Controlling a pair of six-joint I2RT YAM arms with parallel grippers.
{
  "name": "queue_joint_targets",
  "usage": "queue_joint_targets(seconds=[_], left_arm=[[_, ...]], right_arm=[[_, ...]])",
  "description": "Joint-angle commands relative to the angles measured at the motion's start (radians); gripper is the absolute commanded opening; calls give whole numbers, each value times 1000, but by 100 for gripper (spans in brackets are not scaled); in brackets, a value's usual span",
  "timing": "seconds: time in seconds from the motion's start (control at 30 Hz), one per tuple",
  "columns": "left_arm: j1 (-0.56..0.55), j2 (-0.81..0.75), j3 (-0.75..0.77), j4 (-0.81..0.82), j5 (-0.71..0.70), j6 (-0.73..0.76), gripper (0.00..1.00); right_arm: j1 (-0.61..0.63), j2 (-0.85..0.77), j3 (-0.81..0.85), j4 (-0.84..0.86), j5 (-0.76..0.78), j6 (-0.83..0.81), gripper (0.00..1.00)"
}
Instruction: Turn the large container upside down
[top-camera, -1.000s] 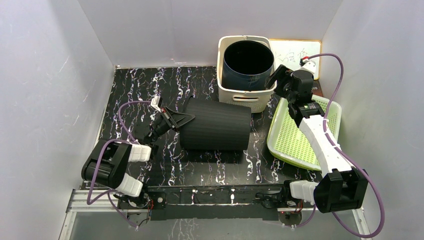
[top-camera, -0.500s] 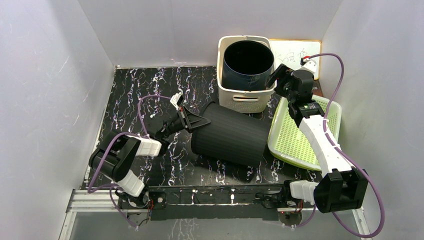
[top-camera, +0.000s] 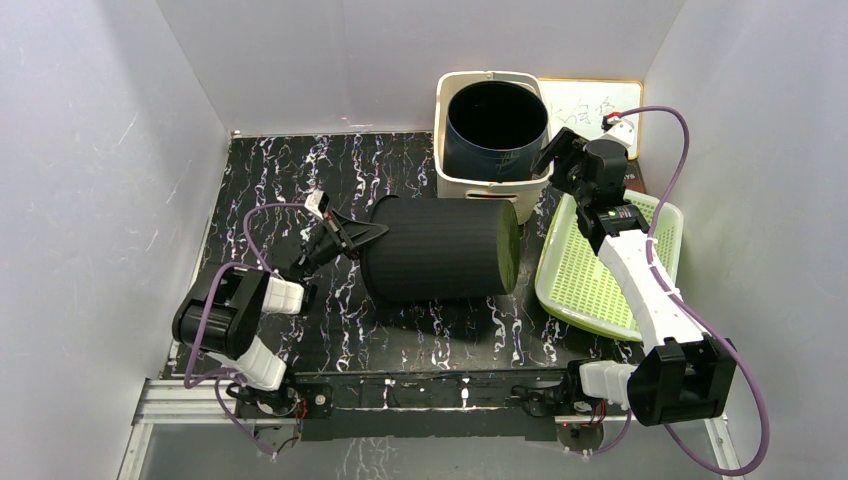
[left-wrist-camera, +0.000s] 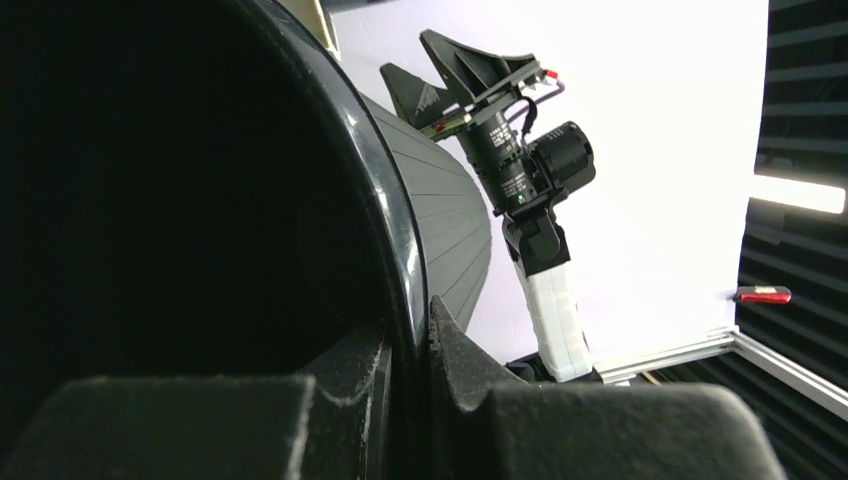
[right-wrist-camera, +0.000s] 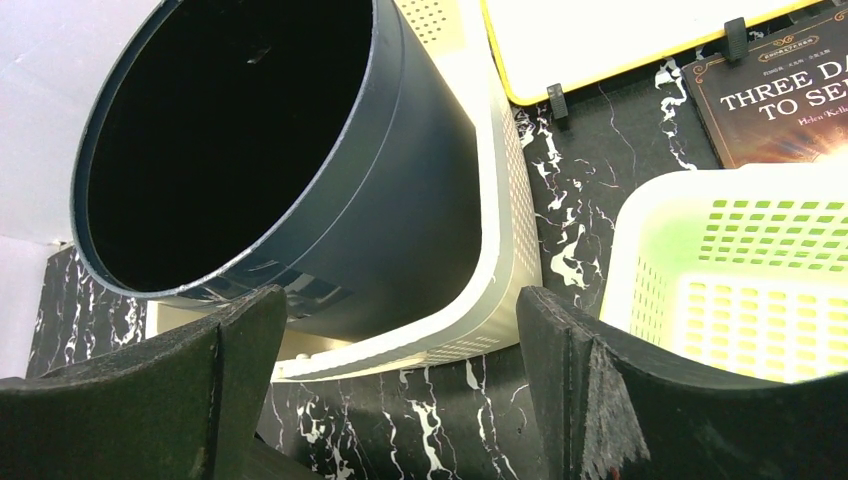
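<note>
Here, in the top view, the large container (top-camera: 435, 248) is shown lying on its side at the centre of the worktop (top-camera: 270, 180). Its mouth is turned left and its base right, just on the near side of the cream basket (top-camera: 480, 205). Its left edge is met by the left gripper (top-camera: 365, 235). The right gripper (top-camera: 555, 155) is held apart at the far right, at the cream basket's right edge.

In the left wrist view, the rim (left-wrist-camera: 395, 230) is seen clamped between the fingers (left-wrist-camera: 465, 365), one inside the mouth and one outside.

In the right wrist view, the fingers (right-wrist-camera: 250, 340) are spread wide with nothing between them, and a dark bucket (right-wrist-camera: 300, 150) is seen beyond, inside the basket.

The inversion is judged roughly half done: the container has been tipped onto its side, and standing it on its mouth is left.
</note>
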Motion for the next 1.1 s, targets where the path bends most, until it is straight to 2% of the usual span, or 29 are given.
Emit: queue_joint_targets(seconds=[0.0,0.43,0.57,0.63,0.77,1.07], left_arm=[[61,82,-69,180,106,78,0],[185,302,-80,180,169,184,1],[228,351,-65,179,191,190,15],[240,370,-59,179,195,191,19],[254,402,-45,179,190,193,34],[269,426,-31,177,186,200,45]], right_arm=[[-6,-36,18,47,24,-12,84],[-6,-35,9,41,25,-24,87],[-5,-30,2,45,17,-21,87],[-5,-27,-1,47,12,-21,87],[-5,-20,-3,51,2,-14,87],[-4,-19,-3,48,1,-16,87]])
